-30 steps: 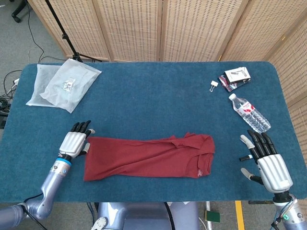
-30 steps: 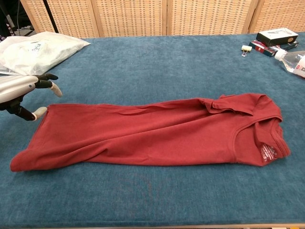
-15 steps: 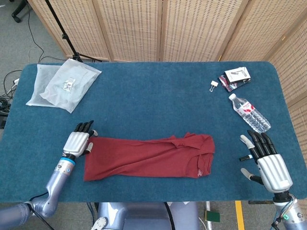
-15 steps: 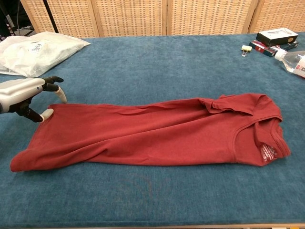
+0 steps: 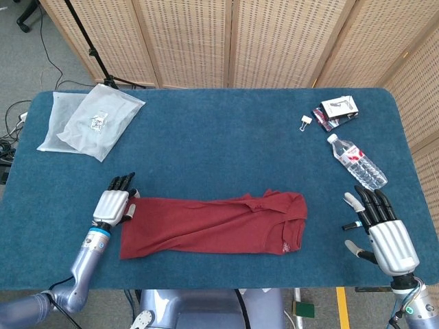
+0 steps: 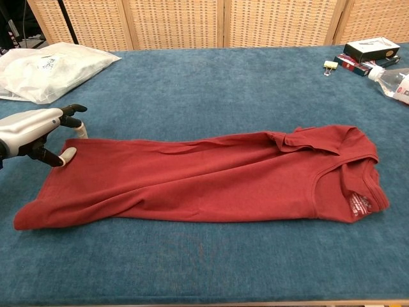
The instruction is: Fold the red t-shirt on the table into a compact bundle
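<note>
Before me a blue carpeted counter, behind it woven wicker folding screens, grey floor to my left, black tripod leg, trailing cables

Probably a lab: blue table, wicker screens, tripod leg, floor cables.

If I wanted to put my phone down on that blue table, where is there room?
The widest bare patch is the middle of the table, between the plastic bags and the binder clip, above the red t-shirt. Another lies between the shirt's collar end and the right hand. It is crowded at the far right corner, by the boxes and water bottle.
</note>
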{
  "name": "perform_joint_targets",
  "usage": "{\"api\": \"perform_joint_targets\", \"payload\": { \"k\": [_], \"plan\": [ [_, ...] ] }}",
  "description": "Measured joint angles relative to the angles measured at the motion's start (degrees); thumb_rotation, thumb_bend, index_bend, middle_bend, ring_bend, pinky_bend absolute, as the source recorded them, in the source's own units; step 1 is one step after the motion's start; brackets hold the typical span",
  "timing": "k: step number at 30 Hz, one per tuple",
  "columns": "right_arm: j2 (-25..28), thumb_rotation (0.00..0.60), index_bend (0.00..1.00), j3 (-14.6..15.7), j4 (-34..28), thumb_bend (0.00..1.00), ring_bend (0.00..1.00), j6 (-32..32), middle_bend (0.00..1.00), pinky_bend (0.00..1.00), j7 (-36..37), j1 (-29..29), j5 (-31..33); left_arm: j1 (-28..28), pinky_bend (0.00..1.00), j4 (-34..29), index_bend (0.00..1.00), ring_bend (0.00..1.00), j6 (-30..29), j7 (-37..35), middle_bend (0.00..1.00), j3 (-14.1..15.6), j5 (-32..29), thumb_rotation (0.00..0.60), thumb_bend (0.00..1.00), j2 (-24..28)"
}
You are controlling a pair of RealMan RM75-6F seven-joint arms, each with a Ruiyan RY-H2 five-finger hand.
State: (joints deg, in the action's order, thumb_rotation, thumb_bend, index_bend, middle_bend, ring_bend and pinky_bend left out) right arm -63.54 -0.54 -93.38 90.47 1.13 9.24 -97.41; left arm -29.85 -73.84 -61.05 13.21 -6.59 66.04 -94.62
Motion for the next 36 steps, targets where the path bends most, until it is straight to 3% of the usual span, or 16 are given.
{"api": "perform_joint_targets", "payload": {
  "k": [15,36],
  "plan": [
    [0.08,0.600,0.00,-0.29,-0.09,0.00,0.00,-0.11,0.00,0.00,0.33,-0.39,-0.59,1.47,0.00,3.77,0.73,0.00,-3.16,-2.28,0.00,-0.31,3.19,0.600,0.55,-3.77],
    [0.13,0.600,0.00,-0.61,-0.20,0.00,0.00,-0.66,0.00,0.00,0.66,-0.56,-0.68,2.95,0.00,1.20,0.83,0.00,-7.84,-1.89,0.00,-0.68,7.34,0.600,0.57,-1.46]
  ]
}}
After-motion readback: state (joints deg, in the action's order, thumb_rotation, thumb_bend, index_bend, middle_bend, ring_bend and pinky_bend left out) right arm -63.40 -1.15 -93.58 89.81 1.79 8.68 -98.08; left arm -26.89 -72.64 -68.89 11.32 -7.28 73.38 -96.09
